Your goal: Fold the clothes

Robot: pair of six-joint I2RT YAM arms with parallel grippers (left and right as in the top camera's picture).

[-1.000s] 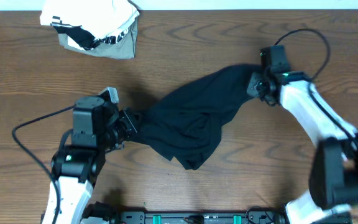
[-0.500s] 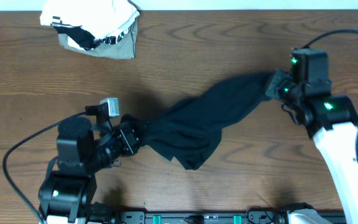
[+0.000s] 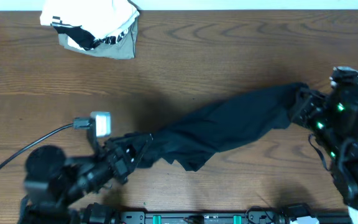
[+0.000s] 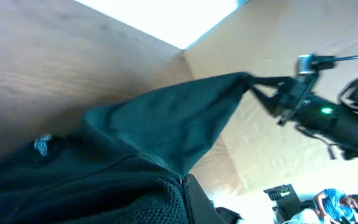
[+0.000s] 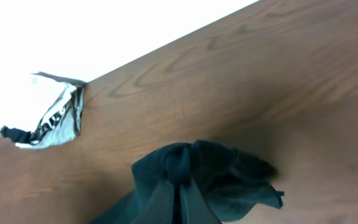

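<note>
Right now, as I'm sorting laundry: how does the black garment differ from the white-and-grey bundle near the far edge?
The black garment is almost wholly dark; the bundle is white and grey with striped trim. The garment is stretched between the left pincer and right pincer; the bundle lies crumpled, untouched. Both are fabric.

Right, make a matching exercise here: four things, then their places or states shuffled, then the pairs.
1. soft black fabric garment
2. white-and-grey crumpled bundle with striped trim
3. left hand
4. right hand

A. shut on the garment's right end
B. lying apart, top left in the overhead view
C. stretched between both hands
D. shut on the garment's left end

Pairs: 1-C, 2-B, 3-D, 4-A
</note>
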